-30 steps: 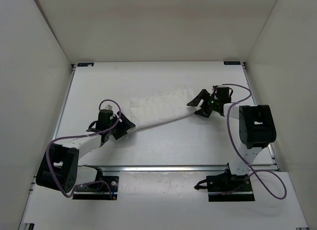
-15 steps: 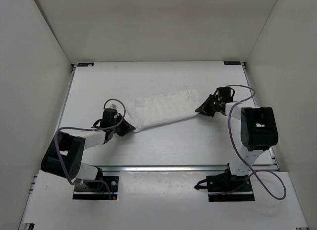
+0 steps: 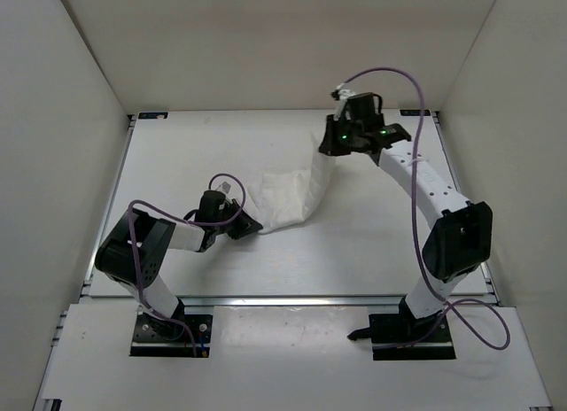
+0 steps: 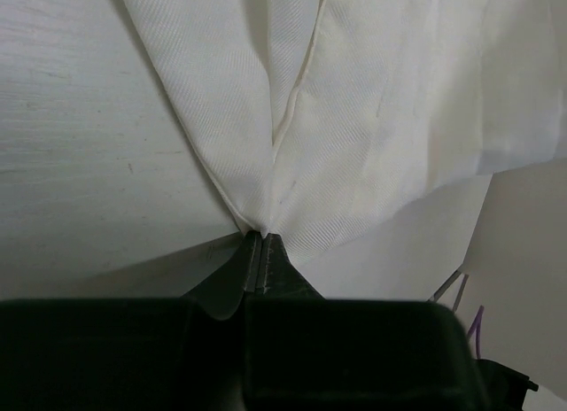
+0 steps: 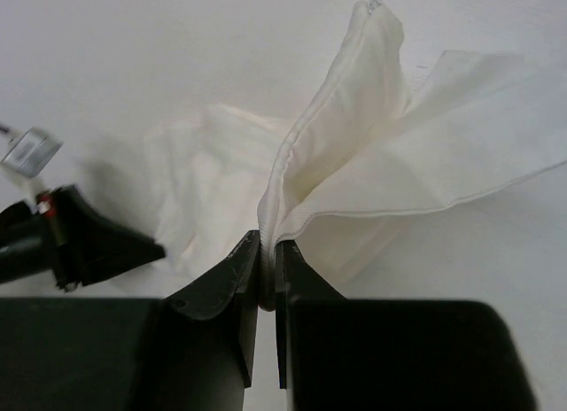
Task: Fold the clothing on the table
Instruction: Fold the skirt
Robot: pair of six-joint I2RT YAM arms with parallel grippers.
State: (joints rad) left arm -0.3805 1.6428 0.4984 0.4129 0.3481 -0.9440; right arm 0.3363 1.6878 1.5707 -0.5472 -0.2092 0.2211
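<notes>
On the left, we are pinching the near-left end of the thin white fabric garment (image 3: 285, 198) with the left gripper (image 3: 255, 226). Its jaws are pressed together on a gathered fold of cloth, low over the flat matte white table (image 3: 177, 154), and in the wrist view the fabric is fanning away from the closed tips.

Moving right, the garment is lying mostly on the middle of the table, bunched and creased, with one end rising as a narrow strip toward the far right. There the right gripper (image 3: 330, 146) is holding that end up off the table. Its jaws are narrow and clamped on a seamed edge, with the cloth draping down from them.

We judge that we are partway through a fold, with one end lifted and the other anchored. The next move is probably calling for opening both grippers to release the cloth.

We are seeing no containers in any of these views.
</notes>
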